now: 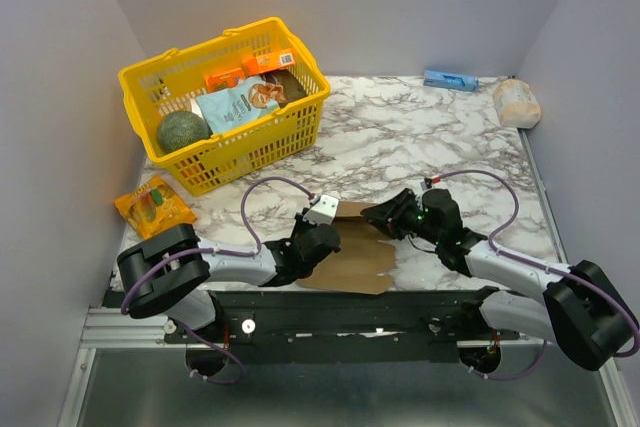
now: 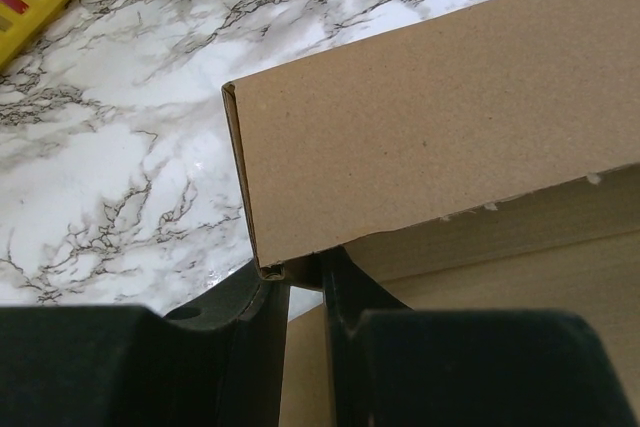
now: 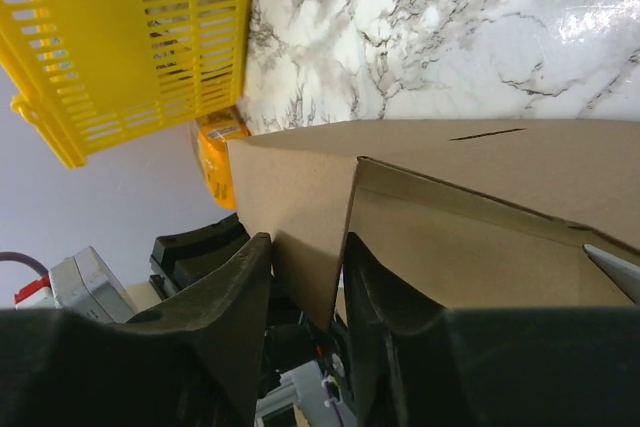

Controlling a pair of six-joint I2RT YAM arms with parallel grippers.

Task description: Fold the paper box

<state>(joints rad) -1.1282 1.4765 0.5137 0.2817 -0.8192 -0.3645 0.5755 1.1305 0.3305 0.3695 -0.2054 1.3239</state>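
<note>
Now we see the paper box [image 1: 355,257] lying at the near edge of the marble surface [image 1: 420,137], between the two arms. It is mostly flat, with one long panel lifted up. The left jaws are closed on the lower corner of this lifted panel and pinch the cardboard between them. The right jaws stand on both sides of another flap's edge, at the far right part of the sheet. They do not press it but only surround it.

We judge that the step in hand is to raise and crease the side walls. To do it well, we think the right jaws must hold the flap firmly before any pull. Both arms should then turn their panels along the fold lines, slowly and together. If one side pulls more, the sheet may slide on the smooth surface, or the crease may go crooked. The yellow basket [image 1: 250,152] is well apart.
</note>
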